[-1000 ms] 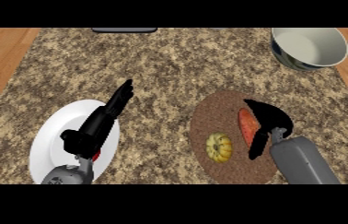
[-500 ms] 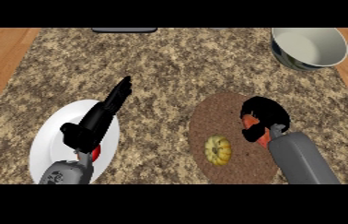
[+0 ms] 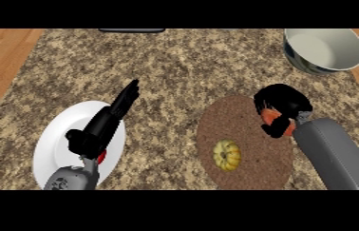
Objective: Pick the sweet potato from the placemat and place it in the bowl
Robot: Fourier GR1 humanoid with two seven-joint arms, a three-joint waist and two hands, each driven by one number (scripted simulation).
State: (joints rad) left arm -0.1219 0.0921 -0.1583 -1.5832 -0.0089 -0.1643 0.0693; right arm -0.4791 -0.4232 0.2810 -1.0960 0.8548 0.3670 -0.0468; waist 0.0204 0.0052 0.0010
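Head view: right hand (image 3: 282, 101) fingers curled around a mostly hidden sweet potato (image 3: 275, 119); left hand (image 3: 105, 125) fingers straight, empty.

You are looking steeply down at a speckled brown and beige granite counter top (image 3: 182, 68), which fills most of the view. A strip of warm orange-brown wood (image 3: 15, 49) shows along its upper left edge. On the left side of the counter lies a round white plate (image 3: 52, 144), partly covered from above, with a small red patch (image 3: 102, 156) showing on its surface; you cannot tell what that patch is. Lower right of centre sits a small yellow ribbed squash (image 3: 226, 154), well apart from the plate. At the very top edge, a thin dark flat object (image 3: 132, 30) is only partly visible.
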